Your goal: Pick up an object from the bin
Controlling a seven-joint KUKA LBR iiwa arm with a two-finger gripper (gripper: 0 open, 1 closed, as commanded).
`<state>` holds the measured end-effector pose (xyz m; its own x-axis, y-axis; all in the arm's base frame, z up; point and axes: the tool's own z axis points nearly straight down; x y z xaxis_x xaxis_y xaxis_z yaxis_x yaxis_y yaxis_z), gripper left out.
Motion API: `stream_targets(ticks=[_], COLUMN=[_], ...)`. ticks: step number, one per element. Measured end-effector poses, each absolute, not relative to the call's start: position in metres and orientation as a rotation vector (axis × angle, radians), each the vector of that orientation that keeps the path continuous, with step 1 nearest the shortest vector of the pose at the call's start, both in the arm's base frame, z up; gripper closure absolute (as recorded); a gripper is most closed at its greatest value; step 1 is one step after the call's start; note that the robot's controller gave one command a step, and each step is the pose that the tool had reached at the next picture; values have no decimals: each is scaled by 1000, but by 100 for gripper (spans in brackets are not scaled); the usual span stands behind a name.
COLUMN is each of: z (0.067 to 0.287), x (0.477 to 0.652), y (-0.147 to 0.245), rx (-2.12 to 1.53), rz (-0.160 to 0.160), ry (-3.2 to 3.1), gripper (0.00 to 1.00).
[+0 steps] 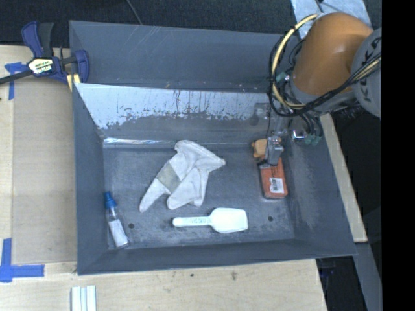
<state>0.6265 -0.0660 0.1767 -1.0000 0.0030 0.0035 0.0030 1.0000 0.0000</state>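
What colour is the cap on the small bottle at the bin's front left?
Blue. The cap of the bottle shows best in the camera view.

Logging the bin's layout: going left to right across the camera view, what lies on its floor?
Small clear plastic bottle with blue cap, crumpled white cloth, white plastic scoop, flat orange-red rectangular packet with white label.

A flat orange-red rectangular packet [273,181] lay on the floor of the grey metal bin [311,193], close to its right wall, lengthwise up the view, with 1 white label [277,185] toward its nearer end.
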Motion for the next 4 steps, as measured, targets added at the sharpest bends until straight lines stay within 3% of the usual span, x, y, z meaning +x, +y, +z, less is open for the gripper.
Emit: stream_targets(ticks=[1, 2, 3, 4], z=[182, 151, 119, 98], x=[628, 614, 607, 603], y=[-66, -11, 15, 21], rx=[-3, 118, 493, 580], rz=[1, 2, -1, 0], ry=[-3146, -3145, -3107, -3090], gripper=[0, 0, 0, 0])
